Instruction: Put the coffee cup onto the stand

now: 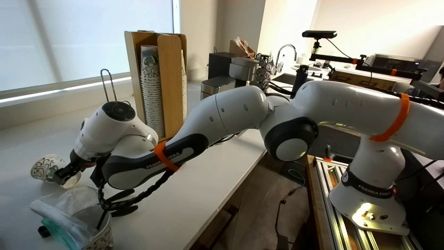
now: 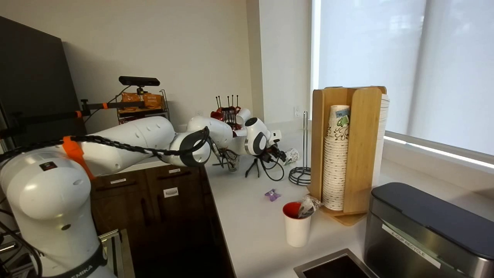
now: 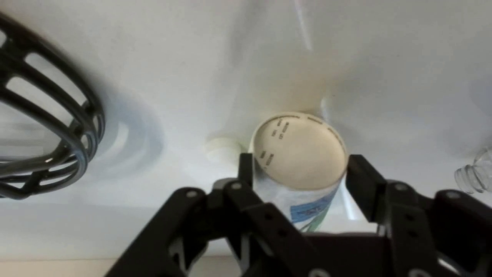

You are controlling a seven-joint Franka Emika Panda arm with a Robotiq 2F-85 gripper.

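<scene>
White counter [image 2: 251, 216] | claw [image 3: 301, 170] closing on tilted coffee cup [image 1: 48, 167] | stand [image 2: 299, 177] apart

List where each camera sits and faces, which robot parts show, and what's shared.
Wrist view: behind the gripper, facing the cup; only the gripper shows.
An exterior view: above the counter, window at left, facing past the wooden box; base, arm, gripper show.
An exterior view: near the bin, window at right, facing along the counter; same parts show.
Both exterior views share the cup, stand and wooden box.
</scene>
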